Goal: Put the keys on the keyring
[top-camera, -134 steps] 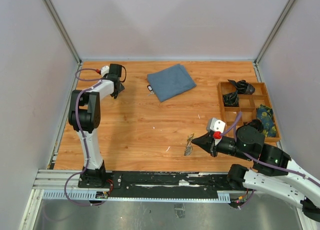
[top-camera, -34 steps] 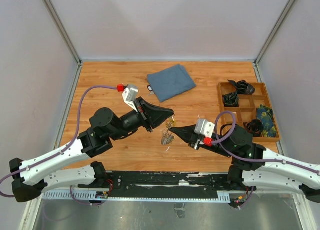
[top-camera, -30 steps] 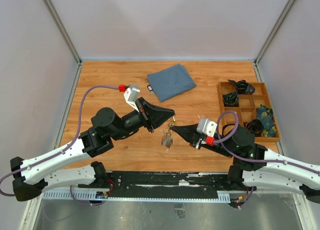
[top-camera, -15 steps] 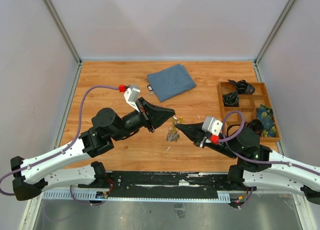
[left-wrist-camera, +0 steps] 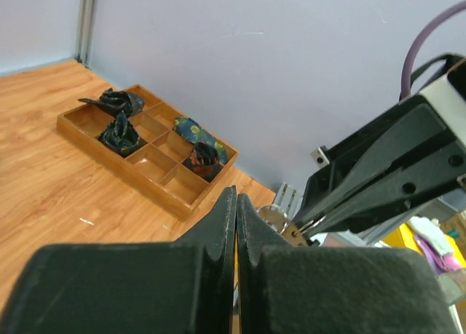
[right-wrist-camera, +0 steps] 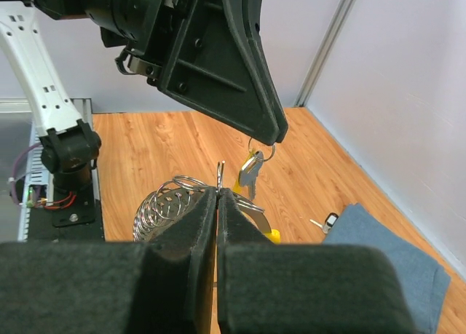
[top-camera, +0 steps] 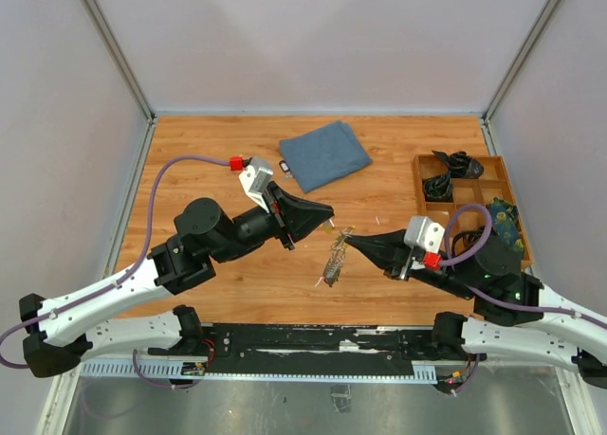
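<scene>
My right gripper (top-camera: 353, 244) is shut on the keyring (right-wrist-camera: 166, 207), a coiled grey metal loop that hangs off its fingertips above the table centre. In the top view the keyring (top-camera: 334, 262) dangles just below both tips. My left gripper (top-camera: 329, 217) is shut on the small ring of a silver key (right-wrist-camera: 250, 174) with a yellow tag, which hangs right beside the keyring. The left gripper (right-wrist-camera: 274, 135) and the right gripper (right-wrist-camera: 218, 192) nearly meet tip to tip. Another key (top-camera: 284, 168), black-headed, lies on the table by the cloth.
A folded blue cloth (top-camera: 324, 154) lies at the back middle. A wooden compartment tray (top-camera: 415, 184) holding dark bundles stands at the right edge. Grey walls enclose the table on three sides.
My right gripper has risen with the keyring, which now hangs higher. The left gripper has risen and moved across to the centre. Earlier, the left arm swung in from the back left.
</scene>
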Robot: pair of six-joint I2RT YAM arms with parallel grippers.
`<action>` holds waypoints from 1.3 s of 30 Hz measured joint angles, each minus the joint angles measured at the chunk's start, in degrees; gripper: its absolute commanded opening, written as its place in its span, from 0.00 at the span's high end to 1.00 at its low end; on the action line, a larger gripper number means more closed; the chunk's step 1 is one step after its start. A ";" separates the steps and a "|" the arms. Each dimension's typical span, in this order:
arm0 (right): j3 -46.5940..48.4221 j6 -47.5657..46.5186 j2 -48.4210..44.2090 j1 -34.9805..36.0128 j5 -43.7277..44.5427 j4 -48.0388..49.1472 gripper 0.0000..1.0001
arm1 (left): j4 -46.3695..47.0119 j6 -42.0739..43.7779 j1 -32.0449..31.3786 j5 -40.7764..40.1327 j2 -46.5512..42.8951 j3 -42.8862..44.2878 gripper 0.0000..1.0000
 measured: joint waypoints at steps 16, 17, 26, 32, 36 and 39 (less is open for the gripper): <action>4.72 -8.96 -0.72 0.00 -1.66 -14.58 0.99 | -11.52 9.84 -0.22 12.26 0.66 8.63 0.99; 4.37 -10.75 -0.85 0.00 -2.10 -14.56 0.99 | -12.15 9.60 -0.22 13.05 1.07 9.46 1.00; 3.28 -30.64 -0.92 0.00 -7.58 -14.62 0.99 | -19.69 6.73 -0.26 20.24 6.10 14.21 0.99; 3.17 -39.43 -0.83 0.00 -10.29 -16.04 0.99 | -23.93 6.51 -0.26 21.81 7.45 14.21 1.00; 3.19 -42.80 0.07 0.37 -10.88 -17.99 0.99 | -24.98 6.56 -0.26 22.64 7.48 14.21 0.99; 3.19 -44.24 0.79 0.46 -11.23 -19.45 0.99 | -25.00 6.56 -0.26 22.75 7.48 14.21 0.99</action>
